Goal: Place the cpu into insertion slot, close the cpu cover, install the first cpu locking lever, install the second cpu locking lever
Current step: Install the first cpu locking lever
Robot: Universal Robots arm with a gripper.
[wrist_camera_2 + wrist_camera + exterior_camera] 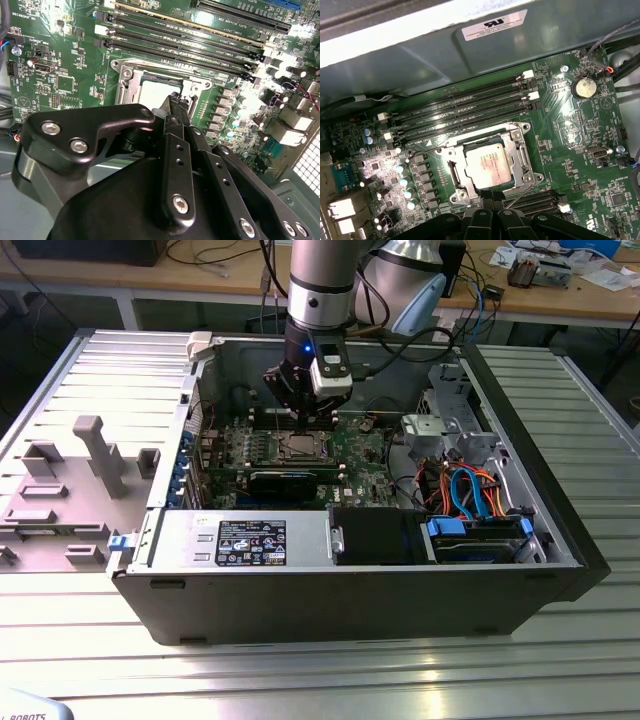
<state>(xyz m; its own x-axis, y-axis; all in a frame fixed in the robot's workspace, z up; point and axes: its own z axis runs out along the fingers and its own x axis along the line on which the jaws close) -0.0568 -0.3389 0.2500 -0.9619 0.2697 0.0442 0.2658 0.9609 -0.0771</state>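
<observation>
The cpu (489,167) lies flat in the insertion slot (298,447) on the green board, silvery top up. Around it the cpu cover (454,171) lies down as a silvery frame, its window over the cpu (152,92). One thin wire lever (470,136) runs along the socket's side by the memory slots. Another wire lever (520,196) slants off the socket's corner beside my fingertips. My gripper (489,195) hangs just above the socket's edge, fingers pressed together with nothing visible between them. The gripper (174,101) partly hides the socket. In the exterior view the gripper (300,428) stands inside the open case.
Long black memory slots (465,107) run beside the socket. The case wall (470,55) rises close behind them. A drive cage with coloured cables (470,490) fills the exterior view's right, a power supply (250,540) the front. A grey fixture tray (70,480) lies outside.
</observation>
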